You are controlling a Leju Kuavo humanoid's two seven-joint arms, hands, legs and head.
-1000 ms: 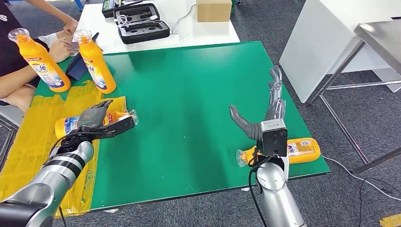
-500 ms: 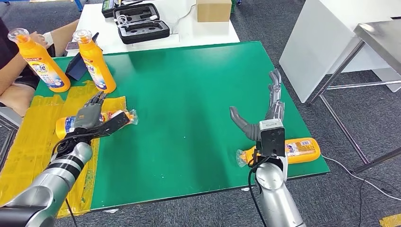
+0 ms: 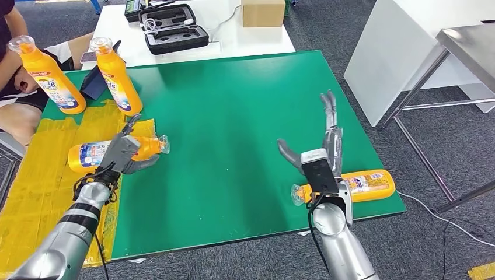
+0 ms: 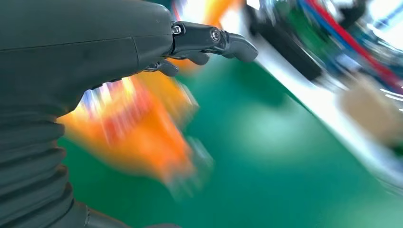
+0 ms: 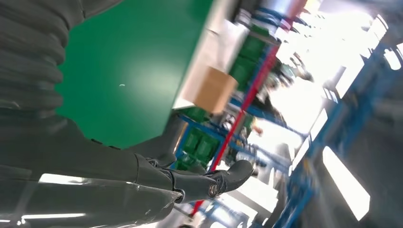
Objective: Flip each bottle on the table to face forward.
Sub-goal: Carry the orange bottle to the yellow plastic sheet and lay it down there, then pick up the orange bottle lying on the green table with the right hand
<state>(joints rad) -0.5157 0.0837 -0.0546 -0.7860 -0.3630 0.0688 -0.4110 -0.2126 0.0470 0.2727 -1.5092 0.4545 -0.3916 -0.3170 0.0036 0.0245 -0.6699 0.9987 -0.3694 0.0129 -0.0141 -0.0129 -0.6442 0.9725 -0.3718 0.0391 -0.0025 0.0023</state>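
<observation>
An orange bottle [image 3: 90,155] lies on its side on the yellow mat [image 3: 35,175], cap pointing right. My left hand [image 3: 124,153] lies over its neck with fingers spread; the blurred left wrist view shows the fingers [image 4: 209,38] stretched out above the bottle [image 4: 142,137]. Two more orange bottles [image 3: 49,79] [image 3: 118,79] stand upright at the back left. A further bottle [image 3: 365,185] lies near the front right edge, partly hidden by my right wrist. My right hand [image 3: 324,143] hovers open above the green table [image 3: 233,99], fingers [image 5: 214,183] straight.
A person [image 3: 14,87] sits at the far left behind the upright bottles, next to a dark tablet [image 3: 93,84]. Behind the green table, a white table holds a black case [image 3: 175,29] and a cardboard box [image 3: 264,11]. A steel table [image 3: 467,46] stands to the right.
My left hand has risen slightly above the lying bottle. My right hand has shifted slightly left and turned. The person's arm has drawn back from the table.
</observation>
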